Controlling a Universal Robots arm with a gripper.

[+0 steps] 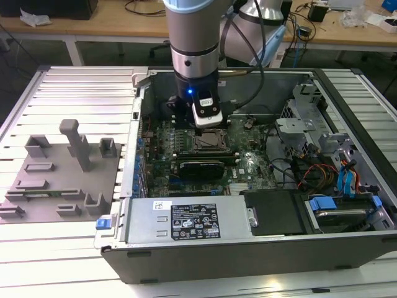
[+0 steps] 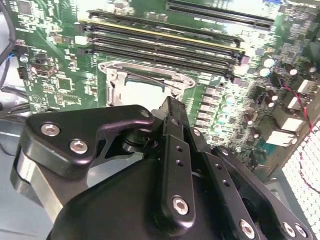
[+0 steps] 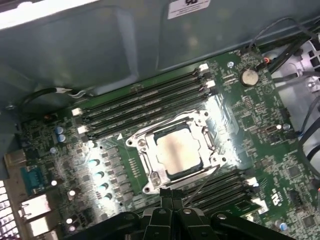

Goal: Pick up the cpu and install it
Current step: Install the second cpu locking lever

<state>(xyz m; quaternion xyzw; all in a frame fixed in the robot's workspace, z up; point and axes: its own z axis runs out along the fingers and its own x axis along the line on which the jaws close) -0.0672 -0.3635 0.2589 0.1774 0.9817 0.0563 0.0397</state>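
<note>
Exterior view: the arm was seen reaching down into the open computer case (image 1: 248, 261), with the gripper (image 1: 206, 127) held just above the socket (image 1: 208, 143) on the green motherboard (image 1: 248, 164). The chip (image 3: 177, 151) – a flat square with a silvery top – was seen in the first wrist view already lying inside the metal socket frame (image 3: 150, 177), flat and square to its edges as far as could be judged. Nothing was held; the fingers (image 2: 172, 145) appeared drawn close together at their tips (in the second wrist view), poised over the socket and apart from it. For this step to be done well, the seating would need to be checked at every corner – no tilt, no raised edge. Any downward pressure would best be kept light and straight. The grey fixture tray (image 1: 62, 180) stood well apart, outside the case.
</note>
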